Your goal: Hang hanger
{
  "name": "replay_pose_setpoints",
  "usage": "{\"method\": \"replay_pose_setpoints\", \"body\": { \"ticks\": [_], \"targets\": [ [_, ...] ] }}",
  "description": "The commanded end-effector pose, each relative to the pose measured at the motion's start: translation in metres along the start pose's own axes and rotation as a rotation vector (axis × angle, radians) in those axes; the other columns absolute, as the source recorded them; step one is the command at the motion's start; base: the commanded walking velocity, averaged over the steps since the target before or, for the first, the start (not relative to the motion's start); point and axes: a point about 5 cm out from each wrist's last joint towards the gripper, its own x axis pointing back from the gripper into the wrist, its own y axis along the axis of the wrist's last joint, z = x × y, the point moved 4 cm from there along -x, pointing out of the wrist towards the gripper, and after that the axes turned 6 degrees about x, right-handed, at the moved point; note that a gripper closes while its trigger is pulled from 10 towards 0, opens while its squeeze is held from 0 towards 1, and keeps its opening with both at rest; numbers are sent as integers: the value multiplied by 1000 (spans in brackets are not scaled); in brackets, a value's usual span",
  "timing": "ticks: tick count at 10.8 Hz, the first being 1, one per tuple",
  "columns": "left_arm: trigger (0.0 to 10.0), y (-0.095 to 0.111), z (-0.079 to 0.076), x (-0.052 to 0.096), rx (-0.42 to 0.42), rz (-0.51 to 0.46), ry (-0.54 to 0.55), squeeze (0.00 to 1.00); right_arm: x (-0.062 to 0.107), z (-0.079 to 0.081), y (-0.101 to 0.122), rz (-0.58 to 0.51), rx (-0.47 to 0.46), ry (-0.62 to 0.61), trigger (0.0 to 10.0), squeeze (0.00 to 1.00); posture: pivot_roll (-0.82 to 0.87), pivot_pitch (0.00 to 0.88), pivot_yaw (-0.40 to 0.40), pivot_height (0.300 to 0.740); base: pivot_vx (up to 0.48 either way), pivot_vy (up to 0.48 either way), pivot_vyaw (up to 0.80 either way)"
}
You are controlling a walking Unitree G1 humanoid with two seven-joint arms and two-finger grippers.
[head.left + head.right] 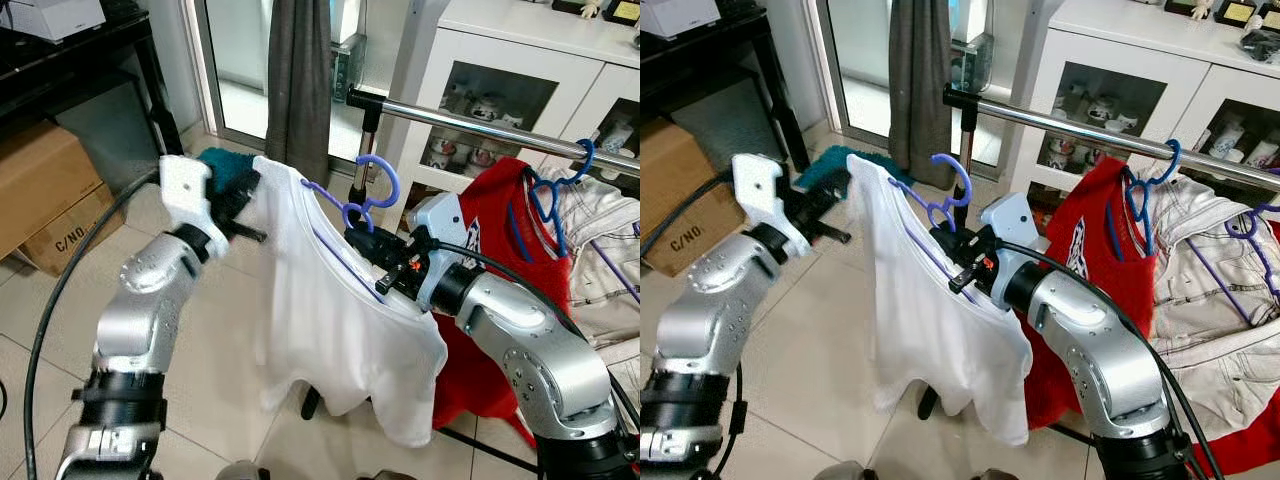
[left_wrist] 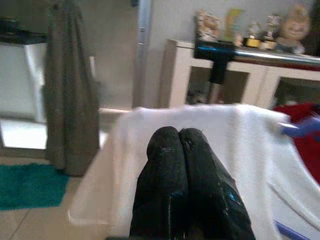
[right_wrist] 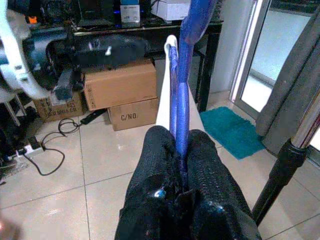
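Two grippers at work, both below the rail [image 1: 480,128]. Right gripper [image 1: 362,243] nearest the rail: fingers clamped tight on the neck of the purple hanger [image 1: 372,195]; the right wrist view shows the plastic pinched between the two black pads. Hanger hook stands just beside the rail's end cap, lower than the bar, not yet over it. White shirt [image 1: 340,320] drapes from the hanger, hem hanging free.

Left gripper [image 1: 250,195] further from the rail, at the shirt's far shoulder. Left wrist view shows its fingers pressed together against the white cloth; whether fabric is actually caught between them I cannot tell.

Further along the rail: a red shirt [image 1: 500,230] on a blue hanger [image 1: 562,180], then a pale garment [image 1: 600,240]. Behind the rail, a white cabinet [image 1: 520,60] and grey curtain [image 1: 298,80].

Risks, as judgement: hook sits under the bar, so a straight push would strike the tube or end cap. Hook may twist in the pinch grip and miss. Left arm's pull could drag the shirt off the hanger shoulder.
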Motion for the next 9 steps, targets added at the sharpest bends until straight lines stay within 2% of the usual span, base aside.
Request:
{"method": "replay_pose_setpoints", "body": {
  "ticks": [1,3,5,6,7,8,9],
  "targets": [
    [0,5,-10,2,-16,-24,-37,0,5,-4,5,-34,6,-32,0,0,-44,0,-29,740,0,0,0],
    [0,27,-7,8,44,-131,13,0,13,-11,-4,-4,-1,-91,0,0,-45,0,-29,740,0,0,0],
    [0,39,8,19,69,-180,79,0,20,-18,-6,8,-4,-126,0,0,-51,0,-33,740,0,0,0],
    [0,32,12,23,77,-143,91,0,20,-19,-3,-1,-5,-126,0,0,-53,0,-34,740,0,0,0],
    [0,12,3,25,50,-40,27,0,18,-18,1,-19,-12,-117,0,0,-53,0,-36,740,0,0,0],
    [9843,0,-9,25,24,21,-17,0,18,-17,2,-29,-25,-110,0,0,-55,0,-37,740,0,0,0],
    [10000,-9,-14,24,-35,41,-4,0,17,-16,0,-24,-33,-106,0,0,-58,0,-38,740,0,0,0]
  ]
}}
